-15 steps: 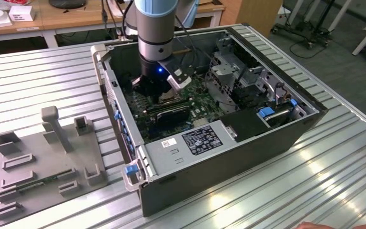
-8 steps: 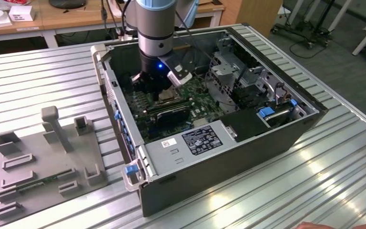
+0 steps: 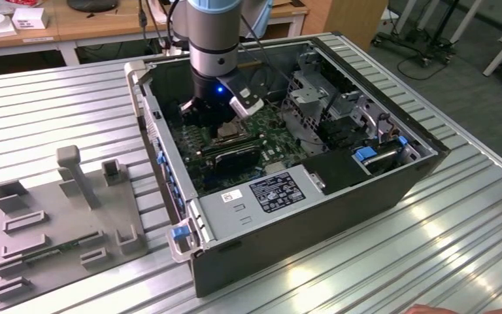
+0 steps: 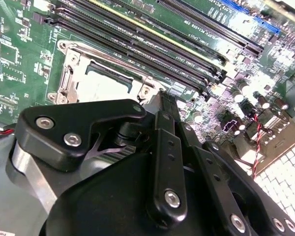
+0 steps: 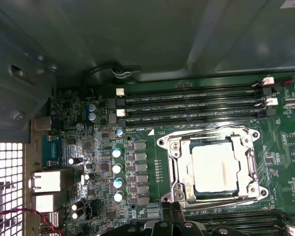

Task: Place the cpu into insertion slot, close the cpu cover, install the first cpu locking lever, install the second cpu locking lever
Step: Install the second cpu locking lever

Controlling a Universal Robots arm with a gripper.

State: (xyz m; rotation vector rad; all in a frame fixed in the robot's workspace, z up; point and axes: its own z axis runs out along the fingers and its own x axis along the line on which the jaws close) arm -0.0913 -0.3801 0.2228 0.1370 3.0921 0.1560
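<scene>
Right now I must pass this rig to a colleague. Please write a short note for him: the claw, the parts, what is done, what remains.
Claw: hangs low over the motherboard inside the open computer case, its tip at the socket's edge. It is shut; nothing is seen held.
Parts: the cpu lies in the insertion slot. The cpu cover is folded down flat around it, seen in both wrist views.
Done: cpu placed, cover closed, as far as it shows.
Left: the two locking levers; whether either is latched cannot be told, so check first.
</scene>
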